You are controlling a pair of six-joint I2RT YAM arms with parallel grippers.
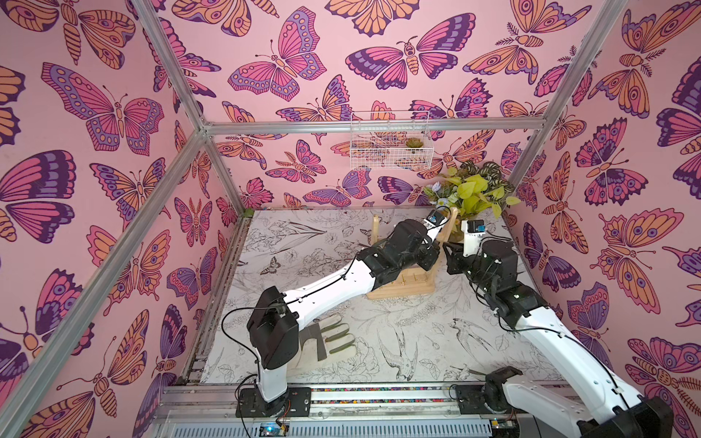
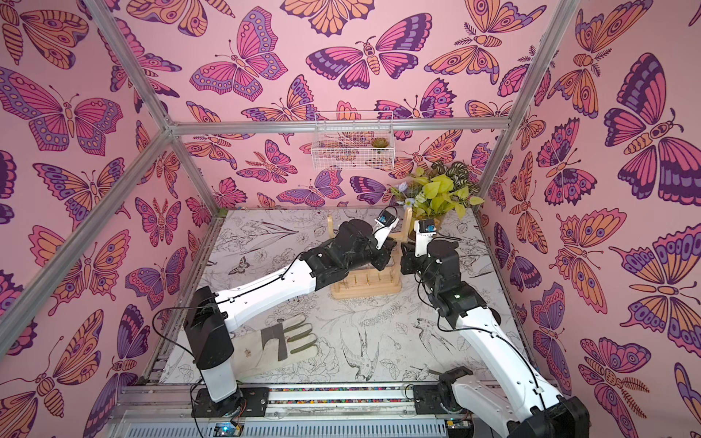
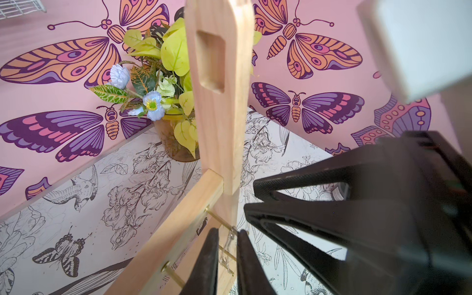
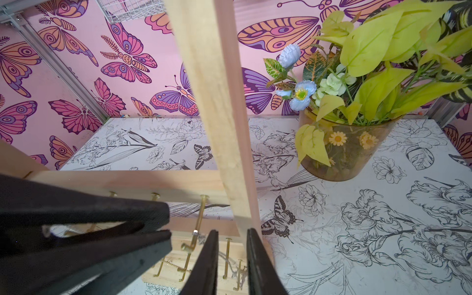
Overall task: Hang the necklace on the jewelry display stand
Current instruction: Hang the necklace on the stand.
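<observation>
The necklace (image 3: pixel 228 246) looked hooked on the jewelry display stand (image 1: pixel 402 290); left claw (image 3: pixel 227 231) and right claw (image 4: pixel 233 231) stood slightly parted, gripping nothing, only their retreat left.

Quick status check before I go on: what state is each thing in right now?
Jewelry stand: standing upright.
Necklace: chain appears draped over a gold hook.
Left gripper: jaws slightly apart, close to the stand.
Right gripper: jaws slightly apart, close to the stand.
Glove: lying flat.
Flower pot: upright.
</observation>
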